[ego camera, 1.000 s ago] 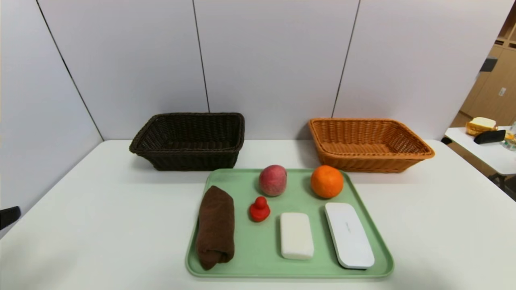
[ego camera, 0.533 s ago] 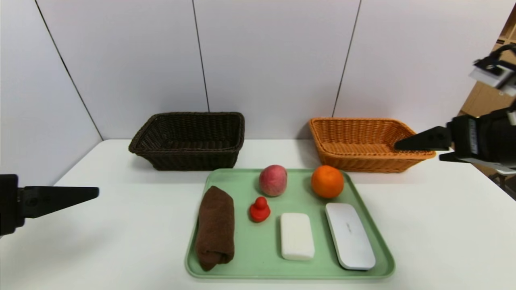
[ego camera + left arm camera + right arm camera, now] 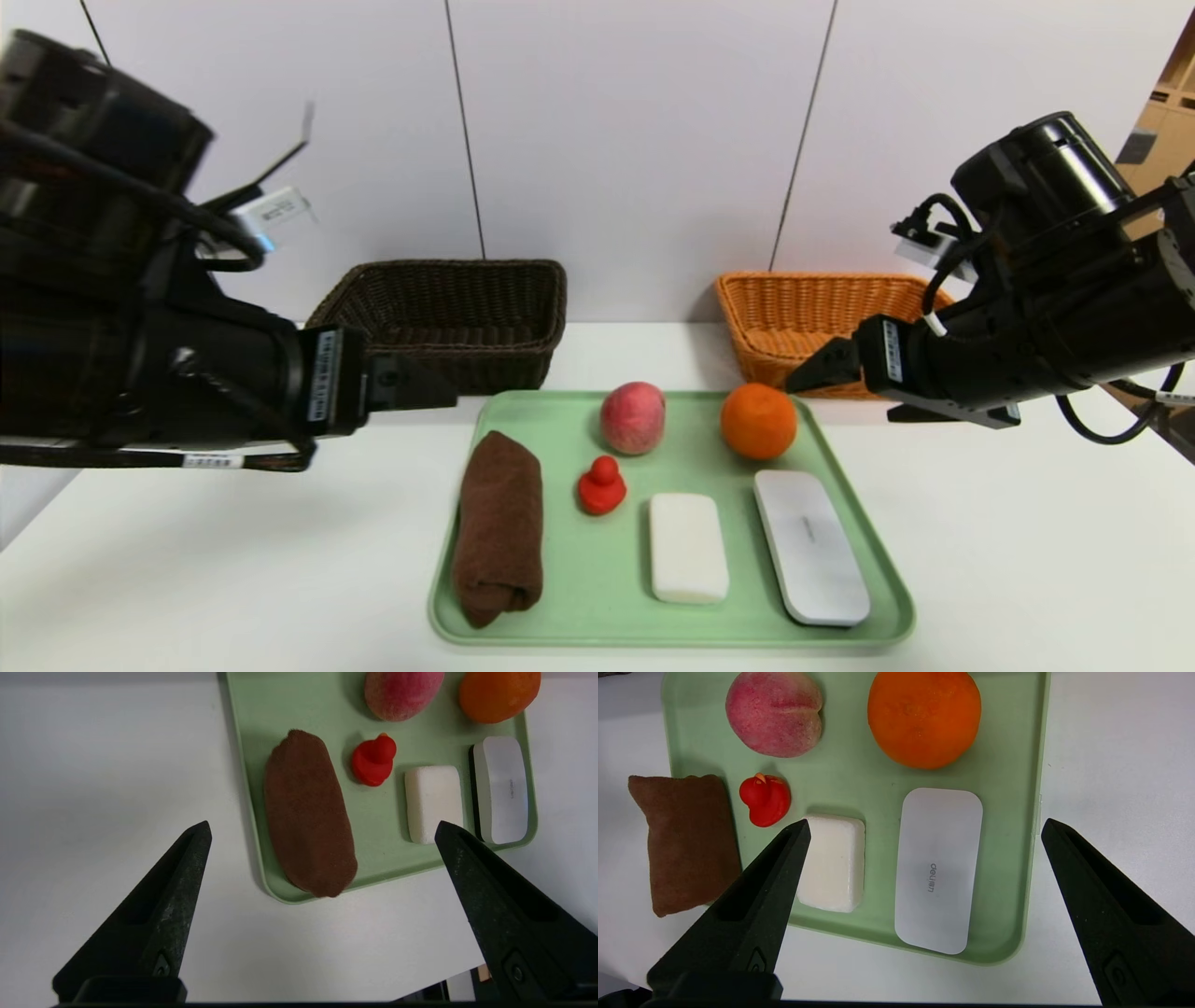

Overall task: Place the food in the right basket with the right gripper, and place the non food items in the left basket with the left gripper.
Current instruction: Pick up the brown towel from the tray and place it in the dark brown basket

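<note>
A green tray (image 3: 672,638) holds a peach (image 3: 633,417), an orange (image 3: 758,421), a red duck toy (image 3: 600,486), a white soap bar (image 3: 688,547), a white case (image 3: 809,547) and a rolled brown towel (image 3: 499,527). The dark left basket (image 3: 467,317) and the orange right basket (image 3: 803,313) stand behind it. My left gripper (image 3: 439,392) hovers open above the table, left of the tray's far corner. My right gripper (image 3: 803,381) hovers open in front of the right basket, near the orange. Neither holds anything.
White wall panels rise right behind the baskets. Bare white table (image 3: 1027,560) lies on both sides of the tray and in front of it. A side table (image 3: 1178,397) stands beyond the right edge.
Both arms have swung in from the sides toward the tray, the left from the table's left edge and the right from the far right. Both grippers stay open; the objects have not moved.
</note>
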### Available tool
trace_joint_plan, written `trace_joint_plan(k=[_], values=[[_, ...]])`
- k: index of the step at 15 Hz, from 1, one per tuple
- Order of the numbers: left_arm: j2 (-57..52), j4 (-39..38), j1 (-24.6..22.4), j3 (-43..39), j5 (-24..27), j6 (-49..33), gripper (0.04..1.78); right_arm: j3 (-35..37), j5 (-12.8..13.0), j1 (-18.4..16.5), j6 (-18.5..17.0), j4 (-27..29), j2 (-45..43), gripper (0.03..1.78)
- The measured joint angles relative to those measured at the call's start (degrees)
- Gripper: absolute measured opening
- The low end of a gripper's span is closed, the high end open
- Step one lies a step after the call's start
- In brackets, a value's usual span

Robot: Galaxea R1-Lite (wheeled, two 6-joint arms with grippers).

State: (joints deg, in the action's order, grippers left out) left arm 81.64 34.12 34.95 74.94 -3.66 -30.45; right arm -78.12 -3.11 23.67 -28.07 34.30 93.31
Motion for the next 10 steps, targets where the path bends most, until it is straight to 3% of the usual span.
trace_joint_plan(k=[4,7,10], values=[[14.25,15.1,9.09,14.14,-4.94,-14.01,1.69,0.85,0.09,0.02,0.0,-0.11,0.82,1.71],[22.0,19.76,10.86,19.41,-9.01,-17.07,1.69,1.91,0.09,-0.35,-0.5,-0.16,0.82,1.71],[26.66,21.88,11.17,20.6,-9.57,-17.25,1.69,2.62,0.09,-0.39,-1.08,-0.22,0.68,1.71]])
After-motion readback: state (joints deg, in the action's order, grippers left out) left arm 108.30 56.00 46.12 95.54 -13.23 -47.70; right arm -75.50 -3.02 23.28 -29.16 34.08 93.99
